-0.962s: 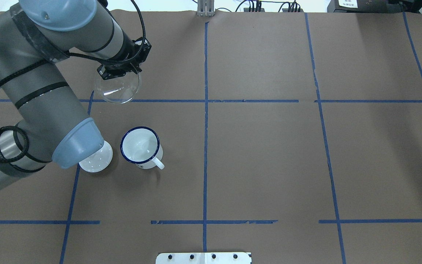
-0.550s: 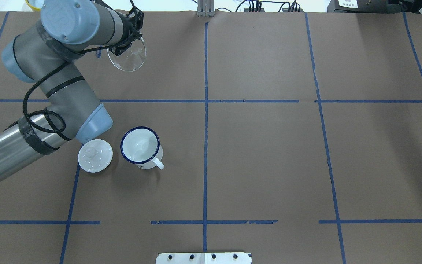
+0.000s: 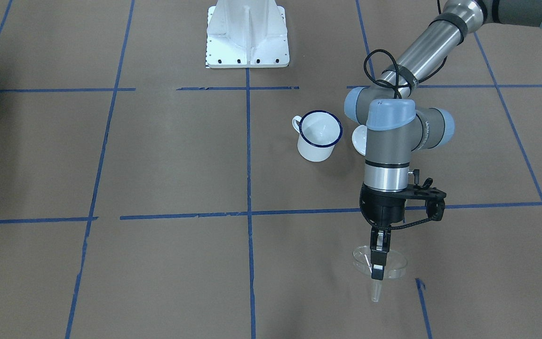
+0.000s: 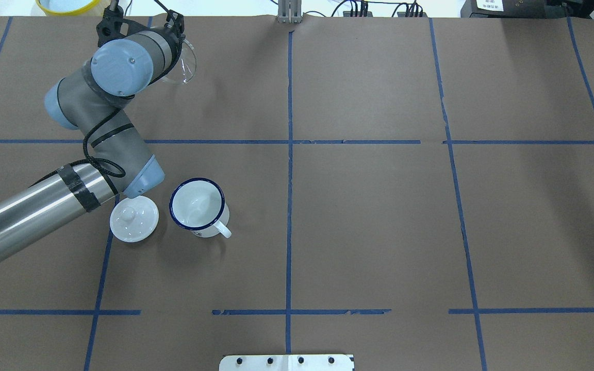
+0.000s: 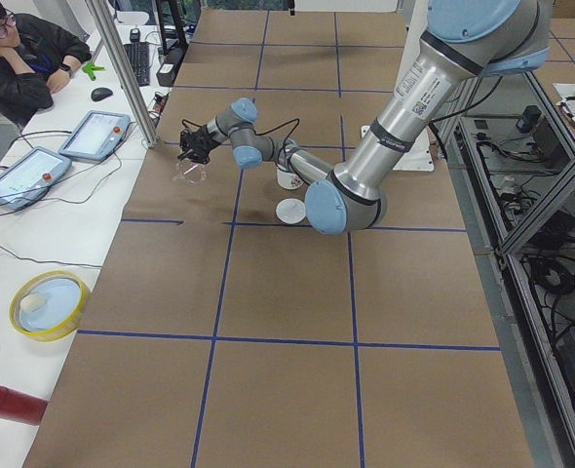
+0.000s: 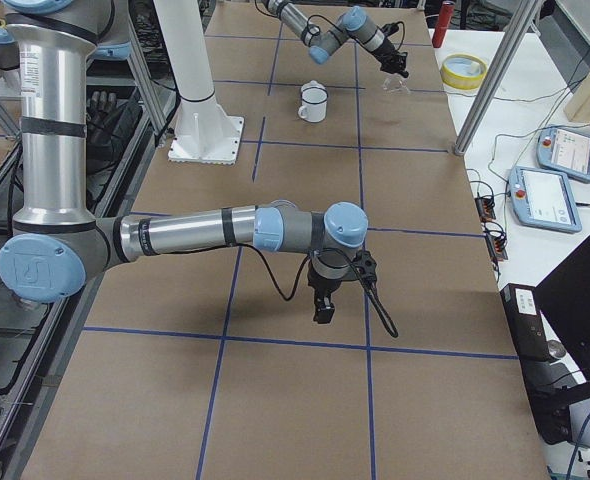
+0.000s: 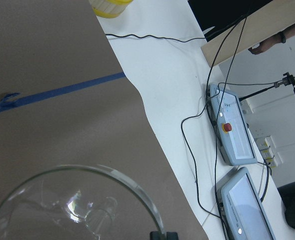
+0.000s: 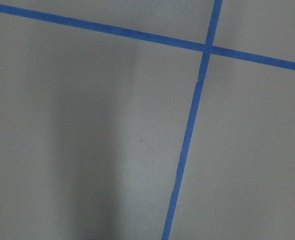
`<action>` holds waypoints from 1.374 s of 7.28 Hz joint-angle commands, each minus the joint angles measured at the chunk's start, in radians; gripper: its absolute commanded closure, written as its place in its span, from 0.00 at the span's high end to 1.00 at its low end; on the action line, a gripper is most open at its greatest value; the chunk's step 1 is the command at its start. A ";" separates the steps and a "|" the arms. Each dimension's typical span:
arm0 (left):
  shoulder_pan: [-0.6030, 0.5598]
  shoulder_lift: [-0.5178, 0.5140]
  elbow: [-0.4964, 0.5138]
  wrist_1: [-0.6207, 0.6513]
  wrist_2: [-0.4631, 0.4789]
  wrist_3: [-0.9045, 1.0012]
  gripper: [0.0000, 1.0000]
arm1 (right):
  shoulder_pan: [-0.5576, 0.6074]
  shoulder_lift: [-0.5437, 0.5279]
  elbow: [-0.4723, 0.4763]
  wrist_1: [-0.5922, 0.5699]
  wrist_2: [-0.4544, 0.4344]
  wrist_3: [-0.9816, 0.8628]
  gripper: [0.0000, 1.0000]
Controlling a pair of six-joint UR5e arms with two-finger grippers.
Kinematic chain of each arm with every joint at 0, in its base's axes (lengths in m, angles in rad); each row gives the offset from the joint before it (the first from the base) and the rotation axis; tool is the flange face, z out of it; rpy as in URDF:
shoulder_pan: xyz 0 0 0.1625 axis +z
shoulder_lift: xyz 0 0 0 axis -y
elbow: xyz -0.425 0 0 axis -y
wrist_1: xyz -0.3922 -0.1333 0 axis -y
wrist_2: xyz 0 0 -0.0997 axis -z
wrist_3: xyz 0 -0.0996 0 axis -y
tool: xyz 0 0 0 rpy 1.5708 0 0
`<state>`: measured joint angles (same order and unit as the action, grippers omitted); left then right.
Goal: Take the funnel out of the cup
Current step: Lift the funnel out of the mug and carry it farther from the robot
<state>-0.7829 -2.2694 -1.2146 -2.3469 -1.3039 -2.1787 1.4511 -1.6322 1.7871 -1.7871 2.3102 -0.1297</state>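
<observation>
The clear funnel (image 3: pixel 391 266) hangs spout down just over the table near its far edge, well away from the cup; it also shows in the overhead view (image 4: pixel 186 62) and the left wrist view (image 7: pixel 72 205). My left gripper (image 3: pixel 377 270) is shut on the funnel's rim from above. The white cup with the dark blue rim (image 4: pixel 197 204) stands upright and holds nothing; it also shows in the front view (image 3: pixel 319 135). My right gripper (image 6: pixel 323 305) hangs over bare table far from the cup and shows in the right side view, but I cannot tell its state.
A white knobbed lid (image 4: pixel 133 219) lies just left of the cup, under the left arm's elbow. A yellow bowl (image 4: pixel 67 5) sits beyond the table's far edge. Control pendants (image 7: pixel 232 127) and cables lie past that edge. A person (image 5: pixel 19 54) sits there.
My left arm has carried the funnel away from the cup toward the far left edge of the table and lowered it. The lid is now uncovered by the elbow.
</observation>
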 commanded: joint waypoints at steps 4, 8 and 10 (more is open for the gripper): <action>0.048 -0.004 0.101 -0.080 0.060 -0.009 0.23 | 0.000 0.000 0.000 0.000 0.000 0.001 1.00; 0.054 0.068 -0.055 -0.063 0.048 0.171 0.92 | 0.000 0.000 0.000 0.000 0.000 -0.001 1.00; 0.028 0.154 -0.228 -0.019 -0.123 0.280 0.99 | 0.000 0.000 0.000 0.000 0.000 -0.001 1.00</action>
<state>-0.7371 -2.1645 -1.3394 -2.3980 -1.3249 -1.9746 1.4512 -1.6322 1.7871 -1.7871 2.3102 -0.1304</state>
